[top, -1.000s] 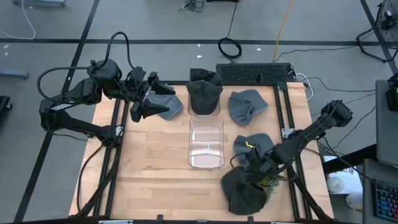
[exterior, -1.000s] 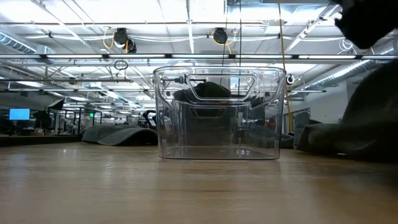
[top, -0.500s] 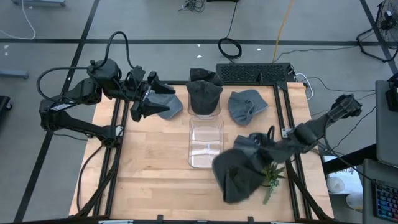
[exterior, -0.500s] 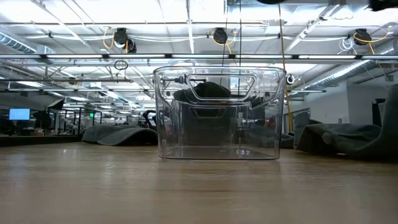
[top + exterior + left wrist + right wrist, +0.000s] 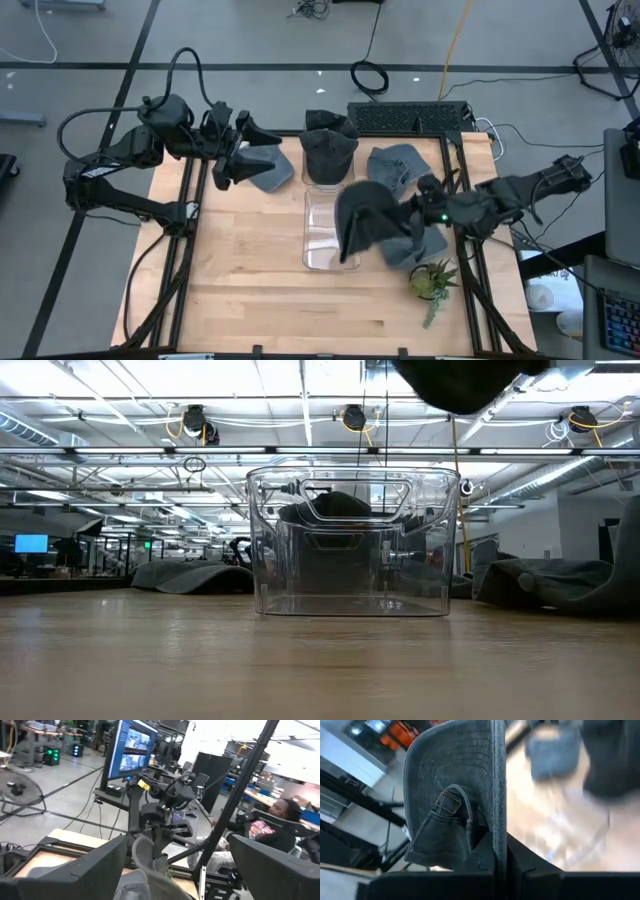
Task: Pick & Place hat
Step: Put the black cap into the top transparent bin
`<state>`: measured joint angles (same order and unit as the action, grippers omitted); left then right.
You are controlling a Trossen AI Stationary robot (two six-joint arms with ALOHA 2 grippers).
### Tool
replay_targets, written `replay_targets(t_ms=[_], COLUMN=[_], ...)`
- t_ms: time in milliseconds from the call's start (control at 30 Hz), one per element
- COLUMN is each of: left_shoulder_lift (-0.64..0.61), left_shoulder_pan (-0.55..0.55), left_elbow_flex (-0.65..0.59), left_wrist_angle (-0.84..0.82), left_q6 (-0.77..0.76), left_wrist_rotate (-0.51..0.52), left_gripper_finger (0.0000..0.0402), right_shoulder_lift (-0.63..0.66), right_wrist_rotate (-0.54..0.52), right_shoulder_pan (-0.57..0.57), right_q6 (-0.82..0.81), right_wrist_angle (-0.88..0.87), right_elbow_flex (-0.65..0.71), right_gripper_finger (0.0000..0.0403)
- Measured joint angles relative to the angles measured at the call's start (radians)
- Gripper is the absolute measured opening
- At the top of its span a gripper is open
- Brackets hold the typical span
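Note:
A dark grey hat (image 5: pixel 365 225) hangs above the clear bin (image 5: pixel 330 230) in the middle of the table, with my right gripper (image 5: pixel 422 214) shut on it from the table's right. In the low view only the hat's lowest part (image 5: pixel 460 385) shows, well above the bin (image 5: pixel 350 545). The right wrist view shows the hat's inside and its buckled back strap (image 5: pixel 447 802). My left gripper (image 5: pixel 243 160) stands open at the far left, above a lighter grey hat (image 5: pixel 272 170) that lies on the table. My right gripper pinches the hat's rim edge (image 5: pixel 499 840) between its two fingers (image 5: pixel 482 857), beside the buckled back strap. The fingers come nearly level from the table's right. The hat is lifted clear and hangs out from the fingers over the bin's right half.
A dark hat (image 5: pixel 328 150) lies just beyond the bin's far end, and a grey hat (image 5: pixel 397 168) right of it. Another hat (image 5: pixel 412 250) lies under my right arm. A small green plant (image 5: pixel 435 280) stands near the right front. Black rails frame the table's sides.
My right gripper has risen from the near right corner and gone toward the far edge and the bin, turning about its wrist. The dark hat has come up off the table with it and now hangs over the bin. The plant it covered now shows.

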<state>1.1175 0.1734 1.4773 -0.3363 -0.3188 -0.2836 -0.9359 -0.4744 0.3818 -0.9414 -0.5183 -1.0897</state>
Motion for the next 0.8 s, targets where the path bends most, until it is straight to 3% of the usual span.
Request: replay_targets(t_ms=[200,500,800], left_shoulder_lift=[0.0,0.0,0.0], left_shoulder_pan=[0.0,0.0,0.003], left_elbow_flex=[0.0,0.0,0.0], left_wrist_angle=[-0.002,-0.003,-0.003], left_q6=[-0.028,-0.074,-0.221], left_wrist_rotate=[0.04,0.092,0.13], left_gripper_finger=[0.0363,0.0363,0.0363], right_shoulder_lift=[0.02,0.041,0.01], right_wrist_rotate=[0.0,0.003,0.087], right_shoulder_pan=[-0.108,-0.274,-0.329], right_q6=[0.339,0.793,1.348], right_wrist_angle=[0.202,0.351,0.626], right_elbow_flex=[0.0,-0.001,-0.001], right_gripper_finger=[0.0,0.0,0.0])
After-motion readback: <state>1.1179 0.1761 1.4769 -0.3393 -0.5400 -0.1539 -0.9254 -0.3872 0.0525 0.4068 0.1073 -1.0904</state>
